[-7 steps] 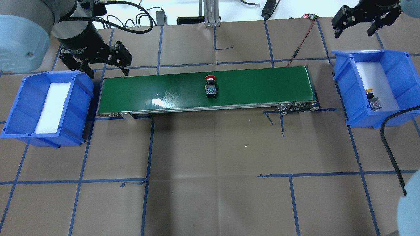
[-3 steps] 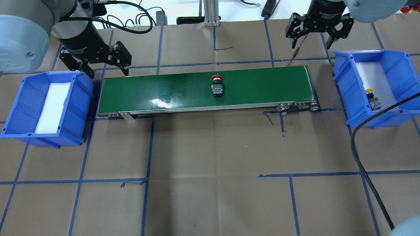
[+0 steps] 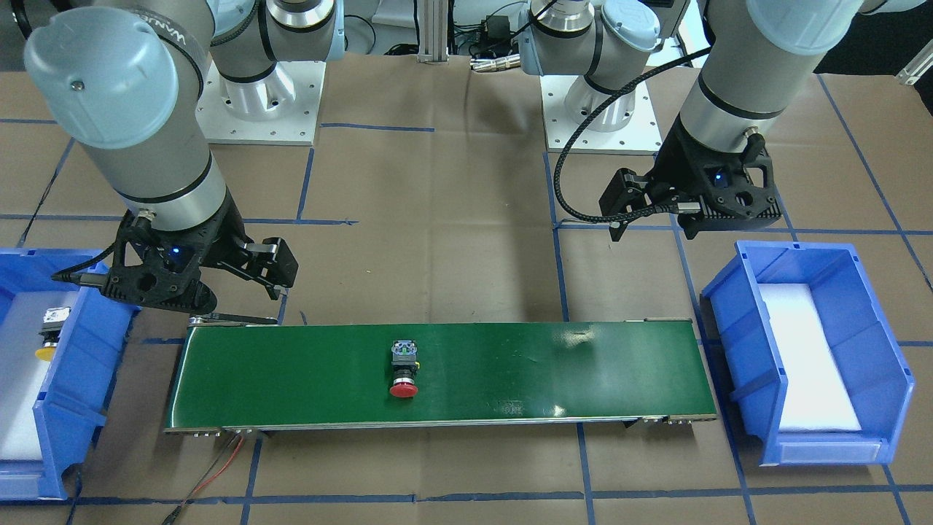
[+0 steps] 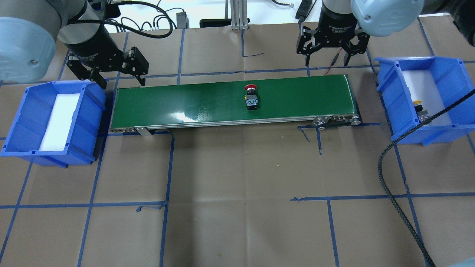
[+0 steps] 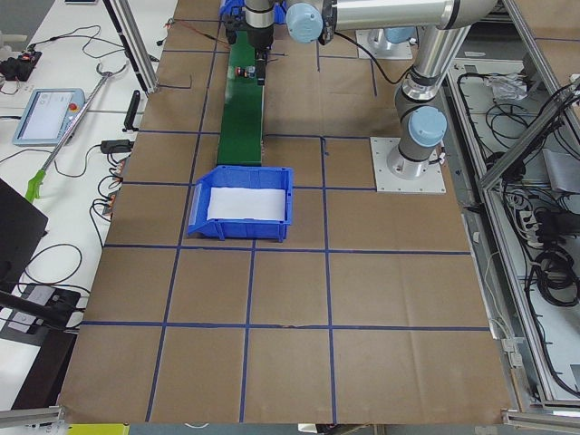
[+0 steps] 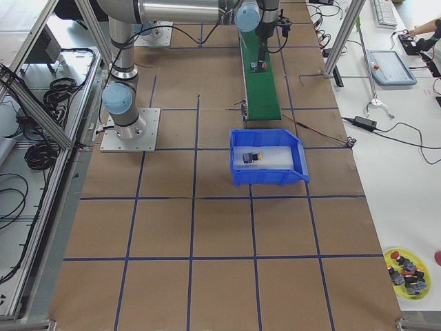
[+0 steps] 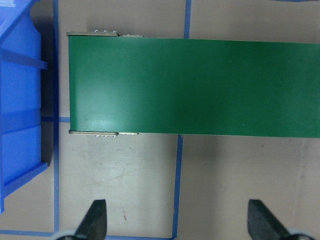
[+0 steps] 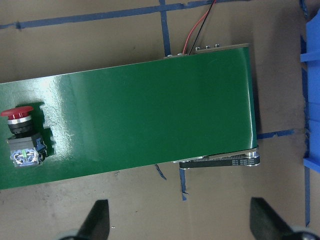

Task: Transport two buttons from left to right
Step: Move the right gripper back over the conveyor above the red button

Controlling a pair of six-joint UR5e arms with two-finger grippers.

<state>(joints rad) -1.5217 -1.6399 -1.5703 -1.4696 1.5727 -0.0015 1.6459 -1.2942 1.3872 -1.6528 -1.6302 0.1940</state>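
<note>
A red button (image 4: 251, 97) lies on its side on the green conveyor belt (image 4: 185, 104), a little right of the belt's middle. It also shows in the front view (image 3: 403, 368) and in the right wrist view (image 8: 20, 135). A yellow button (image 4: 421, 111) lies in the right blue bin (image 4: 393, 96). My right gripper (image 4: 327, 61) is open and empty, behind the belt's right end. My left gripper (image 4: 121, 79) is open and empty, behind the belt's left end, next to the left blue bin (image 4: 22, 122).
The left bin holds only white foam. A red and black wire (image 4: 339, 50) runs from the belt's far right corner past my right gripper. My right arm's black cable (image 4: 389, 148) hangs over the right bin's front. Brown paper with blue tape lines covers the table.
The red button has moved to the right along the belt. My right gripper has swung left from above the right bin to behind the belt's right end. My left arm has not moved.
</note>
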